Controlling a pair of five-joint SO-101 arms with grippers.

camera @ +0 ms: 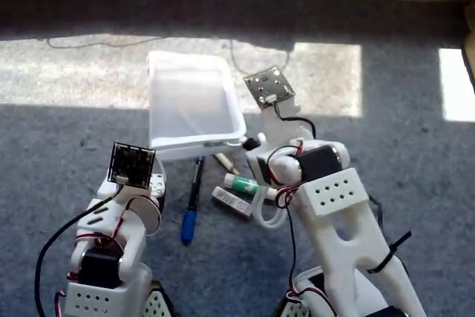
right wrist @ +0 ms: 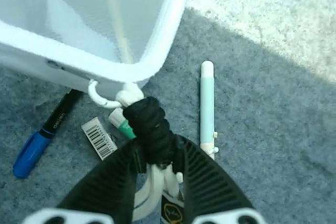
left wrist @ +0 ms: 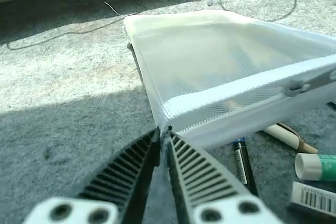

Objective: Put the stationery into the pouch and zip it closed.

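Pouch [camera: 191, 98]: one, translucent mesh, lying on the carpet [camera: 415, 183] ahead of both arms, mouth open toward them. We judge it light, limp and apt to slide; best held by the stiffer zip edge. Left gripper [left wrist: 164, 134] pinches its near corner; right gripper [right wrist: 159, 145] clamps the black zipper pull [right wrist: 147, 116]. Loose beside the mouth: one blue marker [camera: 190, 209], one glue stick [camera: 241, 183], one barcoded eraser [camera: 231, 200], one pale pencil [camera: 225, 161].

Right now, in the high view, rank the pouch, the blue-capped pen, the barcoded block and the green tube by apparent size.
1. pouch
2. blue-capped pen
3. barcoded block and green tube look alike; an arm hides part of the tube, so unranked.
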